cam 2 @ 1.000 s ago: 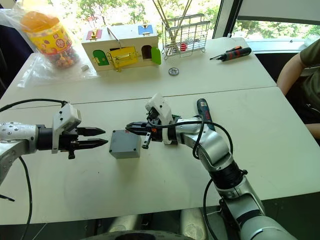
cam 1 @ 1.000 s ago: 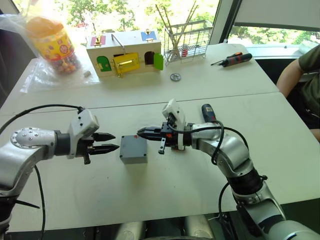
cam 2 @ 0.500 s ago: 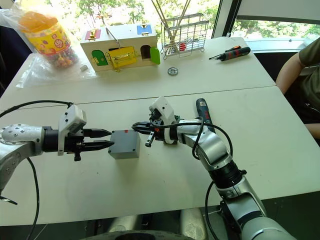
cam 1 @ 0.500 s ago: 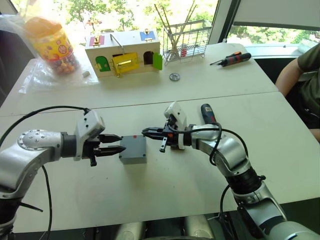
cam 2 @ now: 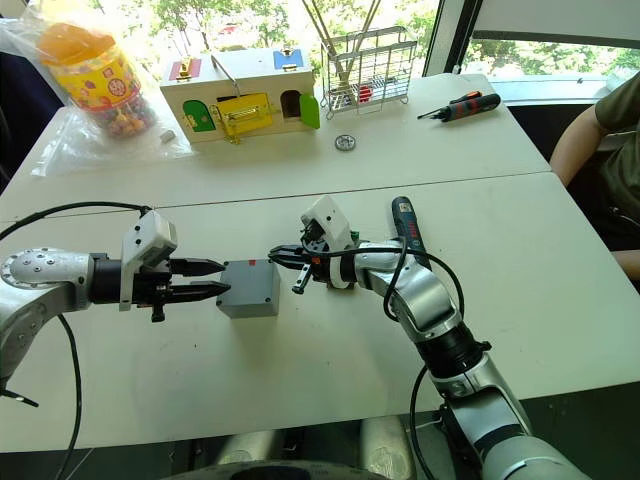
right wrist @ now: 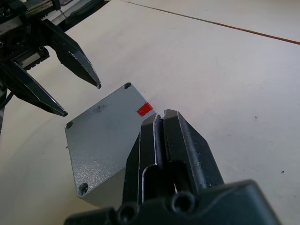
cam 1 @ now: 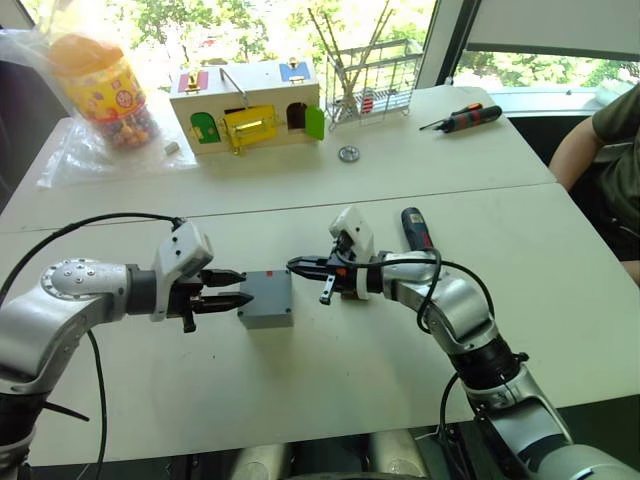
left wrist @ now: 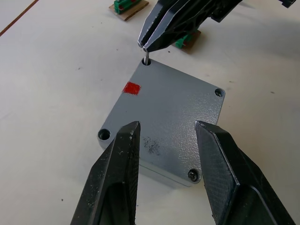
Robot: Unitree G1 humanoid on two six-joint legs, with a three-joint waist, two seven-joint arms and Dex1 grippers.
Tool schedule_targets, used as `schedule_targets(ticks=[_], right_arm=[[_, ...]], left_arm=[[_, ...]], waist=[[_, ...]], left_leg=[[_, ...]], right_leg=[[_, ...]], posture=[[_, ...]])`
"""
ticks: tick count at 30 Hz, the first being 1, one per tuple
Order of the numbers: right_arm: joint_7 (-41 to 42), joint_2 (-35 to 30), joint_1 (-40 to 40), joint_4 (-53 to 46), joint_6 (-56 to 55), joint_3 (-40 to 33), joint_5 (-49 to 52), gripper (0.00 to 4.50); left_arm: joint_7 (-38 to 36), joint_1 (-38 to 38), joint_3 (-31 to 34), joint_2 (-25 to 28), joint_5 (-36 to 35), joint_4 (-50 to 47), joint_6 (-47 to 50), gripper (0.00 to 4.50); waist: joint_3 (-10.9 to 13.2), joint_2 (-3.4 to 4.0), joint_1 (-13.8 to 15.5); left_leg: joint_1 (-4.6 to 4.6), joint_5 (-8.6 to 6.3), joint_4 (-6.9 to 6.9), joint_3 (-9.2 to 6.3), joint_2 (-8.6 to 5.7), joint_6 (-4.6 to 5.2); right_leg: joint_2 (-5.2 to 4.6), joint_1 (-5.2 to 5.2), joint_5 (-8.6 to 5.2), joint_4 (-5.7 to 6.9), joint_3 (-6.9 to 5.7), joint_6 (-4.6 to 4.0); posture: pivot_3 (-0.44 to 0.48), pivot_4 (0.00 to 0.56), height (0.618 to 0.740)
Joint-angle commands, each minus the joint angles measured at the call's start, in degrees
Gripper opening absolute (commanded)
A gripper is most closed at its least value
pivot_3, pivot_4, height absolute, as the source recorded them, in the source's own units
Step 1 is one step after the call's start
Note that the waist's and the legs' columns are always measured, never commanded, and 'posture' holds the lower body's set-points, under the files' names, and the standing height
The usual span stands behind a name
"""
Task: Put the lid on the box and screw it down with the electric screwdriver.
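No brand or legible writing shows on the task items; the only marking is a small red square on the lid (left wrist: 164,119), near one corner hole.

My right gripper (left wrist: 146,45) has its two fingers pressed together, pinching a thin metal screw whose lower end sits at the lid's corner hole beside the red mark. My left gripper (left wrist: 166,161) is spread apart, its two fingers set over the near edge of the lid and holding nothing; from the wrist view I cannot tell whether the tips touch the surface.

The lid is seated on the box (cam 1: 266,299), flush with its footprint, on the white table (cam 1: 330,380) between my two grippers. One corner hole already carries a screw head; two others look empty.

The electric screwdriver (cam 1: 416,226) lies flat on the table just behind my right forearm, untouched.

Further back stand a wooden house-shaped box (cam 1: 250,104) with coloured doors, a wire rack (cam 1: 372,82), a round metal piece (cam 1: 349,153), a hand screwdriver (cam 1: 464,119) and a yellow-lidded jar (cam 1: 100,88) in clear plastic. Windows with greenery run behind; a person's arm (cam 1: 588,148) shows at the right edge.
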Motion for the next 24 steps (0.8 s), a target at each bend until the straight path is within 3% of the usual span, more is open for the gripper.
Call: schedule_targets(ticks=[1,10,13,19,20,21,24], right_arm=[[0.1,0.6,-0.4,-0.3,-1.2,0.2,-0.5,0.02],[0.7,0.8,-0.6,-0.5,-1.3,1.1,-1.3,0.02],[1.0,0.2,-0.4,-1.3,-1.0,0.8,-1.4,0.9],[1.2,-1.5,-0.5,-3.8,0.3,-1.1,-0.3,3.92],[1.1,-1.5,-0.5,-4.5,1.1,-1.9,0.4,4.25],[0.6,-1.5,-0.6,-5.8,2.5,-3.4,1.6,4.46],[-1.7,-1.5,-1.5,-10.8,11.6,-12.2,9.2,4.46]], left_arm=[[-0.1,-0.8,0.0,0.1,0.4,-0.2,-0.9,1.83],[0.2,-1.2,-0.7,-0.6,0.6,-0.2,-1.1,1.83],[0.1,-2.0,-1.0,-1.0,0.5,0.1,-1.2,1.83],[-0.1,-4.7,-2.7,-2.8,0.8,1.5,-1.2,1.83],[-0.1,-5.4,-3.1,-3.3,0.9,1.8,-1.3,1.83],[-0.3,-6.3,-3.4,-3.9,0.6,2.3,-1.4,1.83],[0.3,-9.9,-4.2,-6.7,-0.8,2.5,-0.8,1.83]], waist=[[0.0,0.0,0.0],[0.0,0.0,0.0],[0.0,0.0,0.0],[0.0,0.0,0.1],[0.0,0.0,0.1],[0.0,0.0,0.1],[0.0,-0.01,0.3]], left_leg=[[0.0,0.0,0.0,0.0,0.0,0.0],[0.0,0.0,0.0,0.0,0.0,0.0],[0.0,0.0,0.0,0.0,0.0,0.0],[0.0,0.0,0.01,0.0,-0.01,0.0],[0.0,0.0,0.01,0.0,-0.01,0.0],[0.0,0.0,0.01,0.0,-0.01,0.0],[-0.02,0.0,0.03,-0.01,-0.01,0.0]], right_leg=[[0.0,0.0,0.0,0.0,0.0,0.0],[0.01,0.0,0.0,0.0,0.0,0.0],[0.01,0.0,0.0,0.0,0.0,0.0],[0.01,0.01,0.0,0.0,0.0,0.0],[0.01,0.0,0.0,0.0,-0.01,0.0],[0.02,0.0,0.0,0.0,-0.01,0.0],[0.02,0.01,0.0,0.0,-0.02,0.0]], posture=[[0.0,0.15,0.74],[0.0,0.15,0.74],[0.0,0.15,0.74],[0.0,0.15,0.74],[0.0,0.15,0.74],[0.0,0.15,0.74],[0.0,0.15,0.74]])
